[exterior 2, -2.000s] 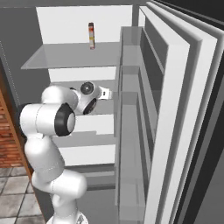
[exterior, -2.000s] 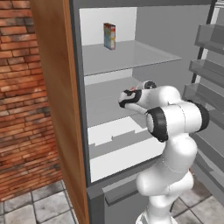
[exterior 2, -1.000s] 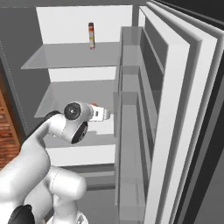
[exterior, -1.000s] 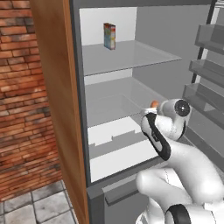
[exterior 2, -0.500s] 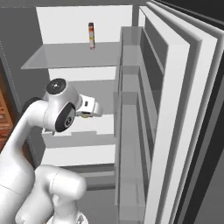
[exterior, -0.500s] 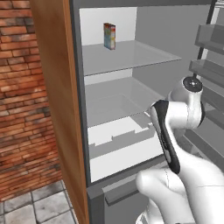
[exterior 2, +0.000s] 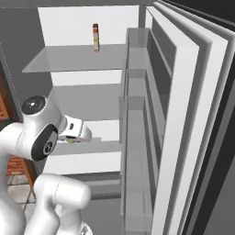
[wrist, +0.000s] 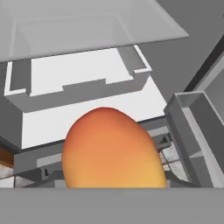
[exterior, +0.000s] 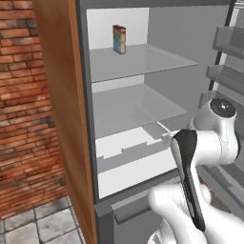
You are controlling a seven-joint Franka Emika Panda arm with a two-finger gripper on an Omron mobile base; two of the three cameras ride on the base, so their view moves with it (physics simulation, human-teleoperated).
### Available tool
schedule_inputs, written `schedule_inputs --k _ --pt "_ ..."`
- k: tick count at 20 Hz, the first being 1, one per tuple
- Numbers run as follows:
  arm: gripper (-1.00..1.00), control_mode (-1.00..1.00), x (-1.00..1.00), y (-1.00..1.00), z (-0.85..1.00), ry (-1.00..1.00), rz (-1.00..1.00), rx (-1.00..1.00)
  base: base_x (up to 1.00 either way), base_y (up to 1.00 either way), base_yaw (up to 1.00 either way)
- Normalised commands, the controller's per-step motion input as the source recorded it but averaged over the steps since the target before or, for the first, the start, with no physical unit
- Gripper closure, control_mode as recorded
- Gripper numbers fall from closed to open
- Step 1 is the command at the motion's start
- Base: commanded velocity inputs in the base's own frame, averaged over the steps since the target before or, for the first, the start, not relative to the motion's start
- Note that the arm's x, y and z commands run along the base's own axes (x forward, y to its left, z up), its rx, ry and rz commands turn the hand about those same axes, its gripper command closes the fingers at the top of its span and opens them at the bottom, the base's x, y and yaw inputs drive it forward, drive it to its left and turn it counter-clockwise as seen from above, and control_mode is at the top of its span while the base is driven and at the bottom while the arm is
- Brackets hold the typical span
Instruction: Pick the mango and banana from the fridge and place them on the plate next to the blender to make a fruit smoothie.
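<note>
Gripper: pinching the smooth orange mango [wrist: 111, 148].
Beyond it: white fridge [wrist: 83, 76] drawer, glass shelf above.
Far: upright carton [exterior: 119, 39].

A red brick wall [exterior: 26, 109] fills the left side of the left base view, and a tall wooden panel [exterior: 64, 95] stands against it, its brown face running from top to bottom. At the foot of the wall lies a floor of grey stone tiles [exterior: 40, 226] with dark joints. The light is even and soft, with no hard shadows on brick or tiles.
</note>
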Motion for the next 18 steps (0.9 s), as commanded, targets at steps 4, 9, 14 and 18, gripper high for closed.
schedule_inputs --k 4,9,14,18 --pt "1.0 -1.0 -0.1 0.29 -0.09 0.04 0.0 -0.07 0.0 0.0 0.0" --pt "1.0 -1.0 -0.03 0.18 -0.07 0.0 0.03 -0.1 0.0 0.0 0.0" --pt "1.0 1.0 -0.28 0.0 -0.05 0.0 -0.04 0.0 -0.27 0.0 -0.09" --pt "1.0 1.0 0.0 0.0 0.0 0.0 0.0 0.0 -0.64 0.0 -0.35"
